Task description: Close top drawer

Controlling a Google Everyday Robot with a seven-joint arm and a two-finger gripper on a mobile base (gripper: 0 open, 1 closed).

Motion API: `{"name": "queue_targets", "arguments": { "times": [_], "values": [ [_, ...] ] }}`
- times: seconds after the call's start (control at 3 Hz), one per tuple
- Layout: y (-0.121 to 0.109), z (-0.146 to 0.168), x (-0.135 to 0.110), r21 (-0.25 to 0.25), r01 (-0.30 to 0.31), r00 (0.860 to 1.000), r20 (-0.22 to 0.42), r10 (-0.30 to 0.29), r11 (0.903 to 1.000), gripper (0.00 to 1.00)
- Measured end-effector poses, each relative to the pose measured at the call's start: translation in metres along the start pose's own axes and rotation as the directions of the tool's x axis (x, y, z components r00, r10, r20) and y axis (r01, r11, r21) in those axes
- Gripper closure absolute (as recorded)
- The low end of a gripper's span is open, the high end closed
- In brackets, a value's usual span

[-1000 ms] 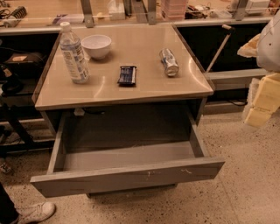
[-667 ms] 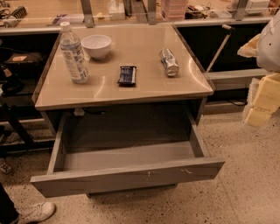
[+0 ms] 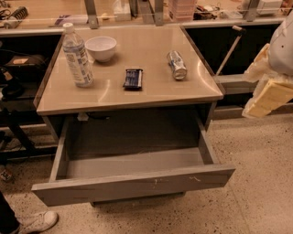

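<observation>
The top drawer is pulled far out from under the beige tabletop. It is wide, deep, grey and empty inside. Its long flat front panel has small white scuff marks right of centre. My gripper, cream-coloured under a white arm, hangs at the right edge of the view. It is level with the table's right side, well apart from the drawer and holding nothing that I can see.
On the tabletop stand a water bottle, a white bowl, a dark snack bar and a can lying on its side. A counter with clutter runs behind. A person's shoe is at bottom left on the speckled floor.
</observation>
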State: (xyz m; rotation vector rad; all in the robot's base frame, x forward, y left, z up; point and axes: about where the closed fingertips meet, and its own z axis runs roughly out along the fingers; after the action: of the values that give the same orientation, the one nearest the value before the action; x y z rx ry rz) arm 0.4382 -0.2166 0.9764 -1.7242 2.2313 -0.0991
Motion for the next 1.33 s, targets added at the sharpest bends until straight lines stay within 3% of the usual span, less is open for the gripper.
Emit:
{"name": "queue_targets", "arguments": {
  "times": [0.67, 1.0, 1.33],
  "values": [
    [0.0, 0.0, 0.0, 0.0, 0.0, 1.0, 0.0, 0.0, 1.0, 0.88],
    [0.0, 0.0, 0.0, 0.0, 0.0, 1.0, 0.0, 0.0, 1.0, 1.0],
    [0.0, 0.0, 0.0, 0.0, 0.0, 1.0, 0.0, 0.0, 1.0, 1.0]
  ]
}}
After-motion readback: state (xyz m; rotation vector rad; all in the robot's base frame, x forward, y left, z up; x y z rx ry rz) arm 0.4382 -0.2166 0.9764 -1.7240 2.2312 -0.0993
